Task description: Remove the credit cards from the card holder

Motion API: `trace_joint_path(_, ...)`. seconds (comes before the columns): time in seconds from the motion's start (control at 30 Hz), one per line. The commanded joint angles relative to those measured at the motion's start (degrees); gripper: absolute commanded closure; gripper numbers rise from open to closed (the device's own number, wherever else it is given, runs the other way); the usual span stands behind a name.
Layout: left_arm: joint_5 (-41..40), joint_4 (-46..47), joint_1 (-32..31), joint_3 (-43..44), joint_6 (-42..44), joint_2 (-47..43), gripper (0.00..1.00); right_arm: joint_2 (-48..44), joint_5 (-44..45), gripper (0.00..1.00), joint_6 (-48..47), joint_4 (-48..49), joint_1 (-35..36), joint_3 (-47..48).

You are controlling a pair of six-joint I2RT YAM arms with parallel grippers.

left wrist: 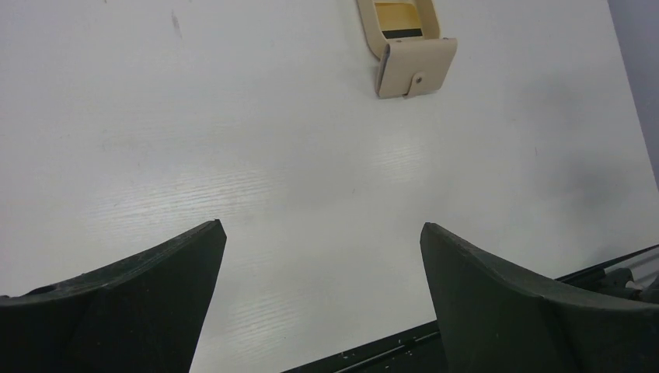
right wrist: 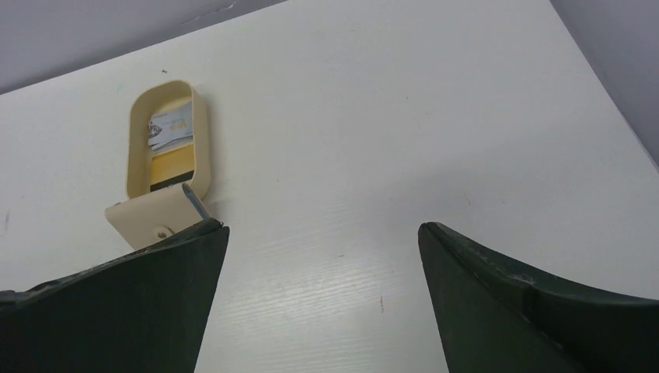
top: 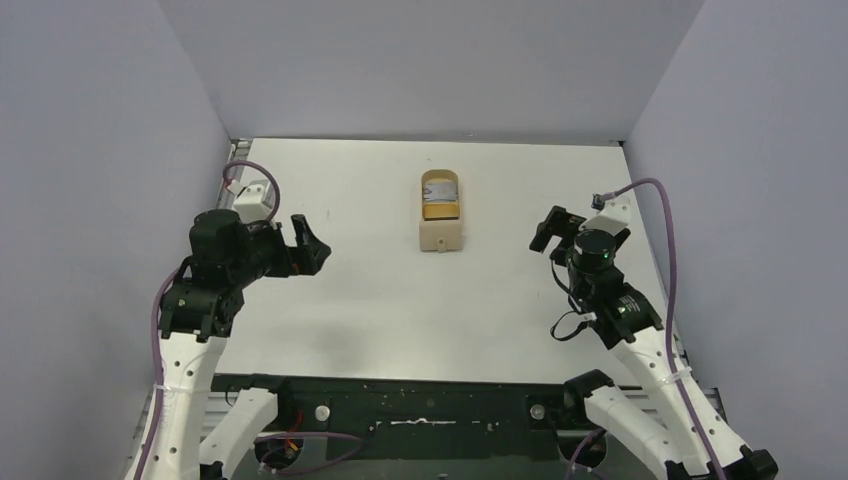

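The beige card holder (top: 440, 238) lies snapped shut in the middle of the table, at the near end of an open beige tray. Cards (top: 440, 198) lie in the tray: a yellow card (right wrist: 171, 165) with a dark stripe and a white-grey card (right wrist: 169, 127) over its far end. A thin blue-grey edge (right wrist: 194, 200) shows by the flap. The holder also shows in the left wrist view (left wrist: 416, 68) and the right wrist view (right wrist: 200, 148). My left gripper (top: 310, 248) (left wrist: 322, 225) is open and empty, left of the holder. My right gripper (top: 548, 228) (right wrist: 323, 226) is open and empty, right of it.
The white table (top: 380, 300) is walled by grey panels at the left, back and right. A black rail (top: 420, 400) runs along the near edge between the arm bases.
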Motion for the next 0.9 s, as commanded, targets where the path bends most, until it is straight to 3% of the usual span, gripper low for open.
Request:
trace_joint_path(0.0, 2.6, -0.8, -0.2, 3.7, -1.5, 2.1, 0.03, -3.1, 4.3, 0.0, 0.9, 3.4, 0.2, -0.7)
trace_joint_path(0.17, -0.7, -0.3, 0.2, 2.3, -2.4, 3.0, 0.03, -3.2, 0.7, 0.0, -3.5, 2.4, 0.2, -0.2)
trace_joint_path(0.4, 6.6, 8.5, 0.2, -5.6, -4.7, 3.1, 0.03, 6.5, -8.8, 0.01, -4.3, 2.1, -0.7, 1.2)
trace_joint_path(0.63, 7.5, 15.4, -1.1, -13.0, -9.7, 4.1, 0.03, 26.2, -23.5, 0.1, -5.3, 10.6, -0.1, 2.8)
trace_joint_path(0.87, 9.4, 18.9, -2.7, -16.5, -12.6, 4.8, 0.03, 39.5, -34.3, 0.15, -6.0, 29.6, 0.5, 2.2)
